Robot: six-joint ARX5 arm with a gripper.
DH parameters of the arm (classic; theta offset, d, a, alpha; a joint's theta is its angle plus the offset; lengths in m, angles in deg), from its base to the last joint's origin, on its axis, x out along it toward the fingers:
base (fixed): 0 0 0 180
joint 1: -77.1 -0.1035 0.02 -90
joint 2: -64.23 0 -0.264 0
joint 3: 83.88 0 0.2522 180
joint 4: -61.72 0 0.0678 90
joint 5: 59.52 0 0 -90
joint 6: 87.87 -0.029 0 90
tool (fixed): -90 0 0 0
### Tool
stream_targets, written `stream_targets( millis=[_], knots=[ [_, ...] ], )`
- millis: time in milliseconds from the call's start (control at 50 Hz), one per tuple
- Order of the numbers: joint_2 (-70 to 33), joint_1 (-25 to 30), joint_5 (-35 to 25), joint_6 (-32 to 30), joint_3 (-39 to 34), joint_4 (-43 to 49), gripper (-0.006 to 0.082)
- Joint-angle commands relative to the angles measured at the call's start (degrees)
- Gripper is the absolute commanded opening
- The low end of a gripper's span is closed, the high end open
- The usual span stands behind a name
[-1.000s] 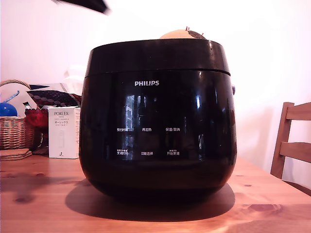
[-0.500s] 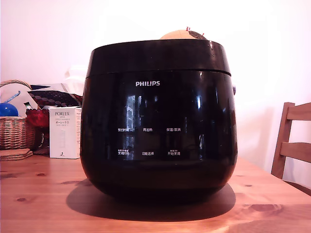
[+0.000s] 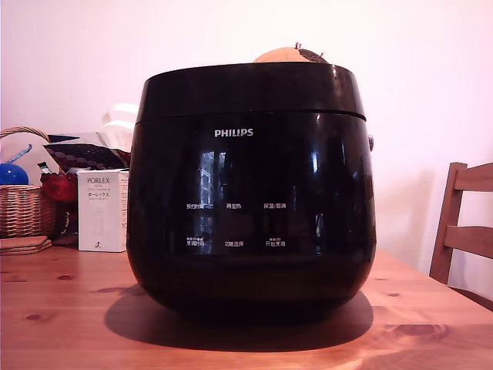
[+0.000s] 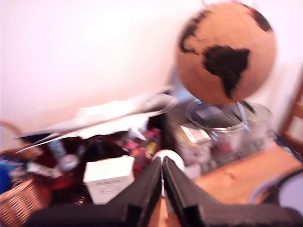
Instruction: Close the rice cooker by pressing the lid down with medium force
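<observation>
Pointing past a globe (image 4: 226, 51), the gripper (image 4: 162, 176) (fingers together).

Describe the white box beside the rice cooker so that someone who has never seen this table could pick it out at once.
Start at the big glossy black Philips rice cooker in the middle of the wooden table. Just off its side, toward the exterior view's left, stands an upright white box. Unlike the wicker basket further left, it is plain white card printed "PORLEX".

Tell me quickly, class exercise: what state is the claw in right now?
Claw: closed, fingers together, holding nothing; seen only in the wrist view.
</observation>
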State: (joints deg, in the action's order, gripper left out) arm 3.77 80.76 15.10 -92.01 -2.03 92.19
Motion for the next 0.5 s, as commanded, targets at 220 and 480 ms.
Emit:
stream_targets(
  millis=[220,480],
  knots=[
    [5.7,-0.3,5.5,4.0,-7.3,-4.7,-0.0022],
    [6.6,-0.2,6.2,4.1,-7.9,-5.0,-0.0022]
  ],
)
